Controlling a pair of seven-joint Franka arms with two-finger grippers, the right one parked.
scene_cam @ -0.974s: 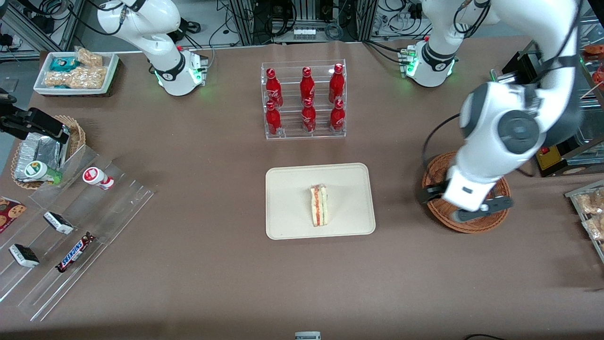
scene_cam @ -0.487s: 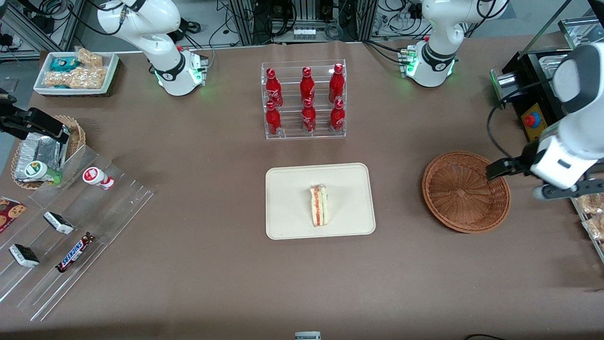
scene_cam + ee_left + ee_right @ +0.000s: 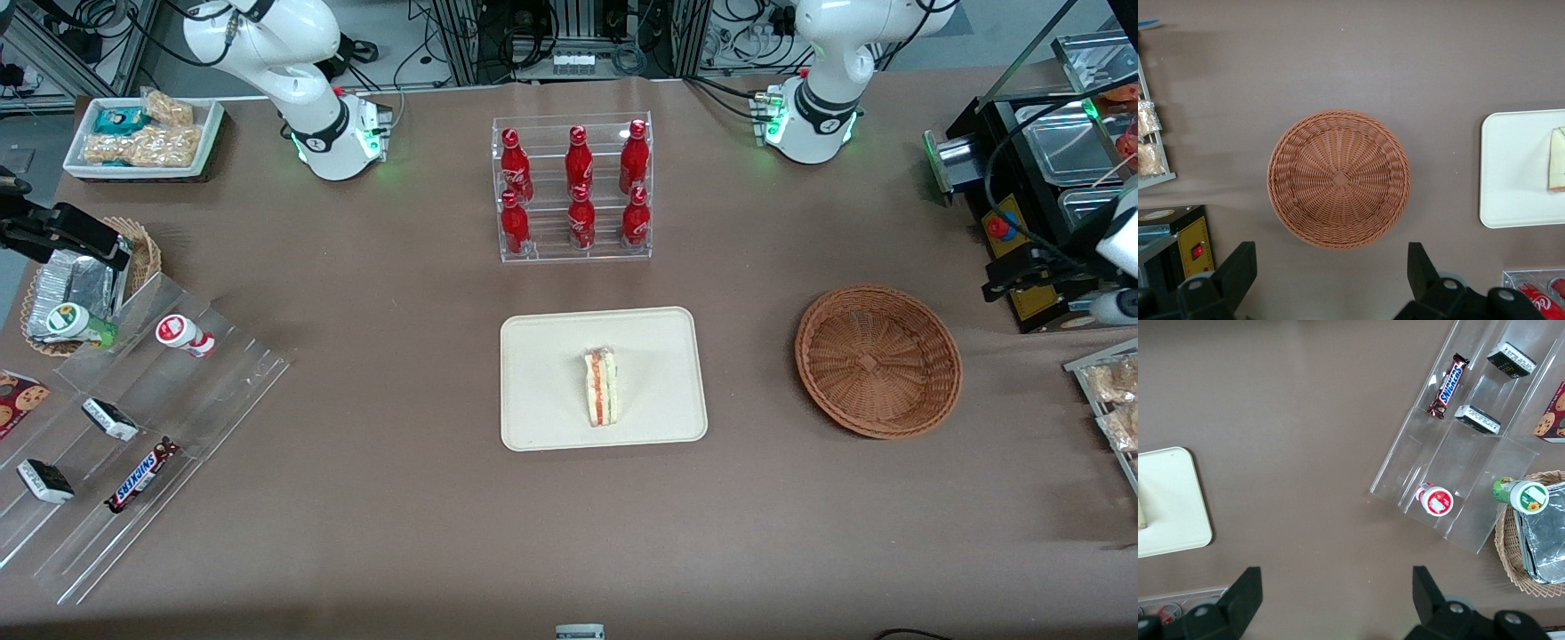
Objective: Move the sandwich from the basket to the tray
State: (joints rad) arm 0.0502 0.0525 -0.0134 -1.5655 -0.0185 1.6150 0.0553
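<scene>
Hovering high, gripper (image 3: 1328,280) spread wide, holding nothing; basket (image 3: 1339,179) directly beneath it, sandwich (image 3: 601,387) on tray (image 3: 542,373) well off sideways.

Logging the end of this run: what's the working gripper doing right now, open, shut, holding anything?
Left gripper: open, holding nothing, raised over the table near the empty basket. The sandwich lies on the tray.

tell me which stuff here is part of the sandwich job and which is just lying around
Job: sandwich lying on the tray; empty basket; open gripper, high above the basket.

Lying about: cola bottle rack, Snickers bar, foil packets.
</scene>
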